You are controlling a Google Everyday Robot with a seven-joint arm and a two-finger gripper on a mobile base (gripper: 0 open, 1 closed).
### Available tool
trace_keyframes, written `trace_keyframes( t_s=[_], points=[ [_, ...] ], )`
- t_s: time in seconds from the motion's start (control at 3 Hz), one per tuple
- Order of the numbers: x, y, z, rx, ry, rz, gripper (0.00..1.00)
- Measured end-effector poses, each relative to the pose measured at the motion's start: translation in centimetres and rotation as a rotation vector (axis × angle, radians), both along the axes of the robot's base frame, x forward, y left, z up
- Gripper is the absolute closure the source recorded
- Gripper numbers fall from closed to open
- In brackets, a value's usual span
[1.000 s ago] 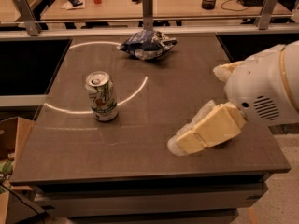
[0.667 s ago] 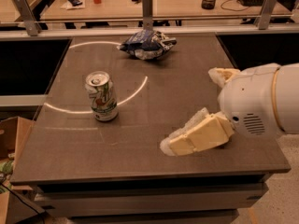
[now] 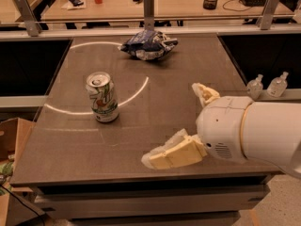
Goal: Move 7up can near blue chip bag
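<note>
The 7up can (image 3: 103,97) stands upright on the left half of the dark table (image 3: 188,60), white and green with a silver top. The blue chip bag (image 3: 148,45) lies crumpled at the table's far middle, well behind the can. My gripper (image 3: 170,124) is over the table's front right area, to the right of the can and apart from it. It is open and empty, with one cream finger (image 3: 203,93) behind and the other finger (image 3: 171,153) near the front edge. The white arm (image 3: 249,131) comes in from the right.
Two small clear bottles (image 3: 266,85) stand on a ledge to the right of the table. A cardboard box (image 3: 11,140) sits on the floor at the left. A rail with metal posts (image 3: 148,8) and a cluttered desk run behind the table.
My gripper and arm have moved left and toward the front edge, closer to the can. The can and the chip bag have not moved.
</note>
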State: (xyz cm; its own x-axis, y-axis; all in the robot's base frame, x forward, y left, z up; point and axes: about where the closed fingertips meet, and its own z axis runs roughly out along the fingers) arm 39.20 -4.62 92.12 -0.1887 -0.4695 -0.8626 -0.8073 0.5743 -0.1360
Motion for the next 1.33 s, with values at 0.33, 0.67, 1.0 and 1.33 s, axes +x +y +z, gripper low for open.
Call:
trace_keyframes(
  t_s=[0.33, 0.67, 1.0, 1.33],
  points=[
    [0.0, 0.0, 0.0, 0.000, 0.000, 0.000, 0.00],
    [-0.2, 1.1, -0.6, 0.025, 0.004, -0.008, 0.00],
    [-0.3, 3.6, -2.0, 0.066, 0.018, -0.016, 0.00],
    [0.1, 6.0, -3.3, 0.097, 0.031, -0.034, 0.00]
  ],
)
